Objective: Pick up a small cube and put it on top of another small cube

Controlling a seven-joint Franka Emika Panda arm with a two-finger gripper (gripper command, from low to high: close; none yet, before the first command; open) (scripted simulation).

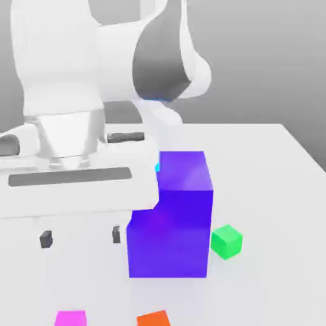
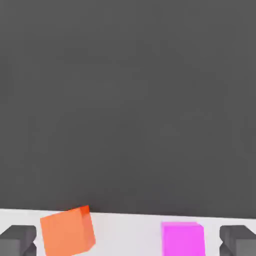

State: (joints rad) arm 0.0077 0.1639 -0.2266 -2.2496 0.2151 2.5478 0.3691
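Nearest to you, at the table's (image 1: 280, 191) near edge, sit two small cubes just beside one another: the magenta cube (image 1: 70, 318), which is the one to lift, and an orange cube (image 1: 153, 318) toward the exterior view's right of it. Neither touches the other, so you have room to take the magenta one alone.

Your pincer (image 1: 81, 237) hangs above the table a little farther in, its jaws standing wide and holding nothing. Both dark fingertips show clear of the surface, and in the hand view the magenta cube (image 2: 182, 239) lies between the two pads, close to one fingertip (image 2: 239, 239), while the orange cube (image 2: 67, 231) also falls inside the gap. I judge that a straight descent risks catching both, so shift until only the magenta cube is between the jaws.

Farther on stands the big blue-purple block (image 1: 175, 219), with the green cube (image 1: 226, 241) near its base toward the table's right edge. That green cube is your resting place; it sits free, open from above. A sliver of cyan (image 1: 157, 167) shows on top of the block.
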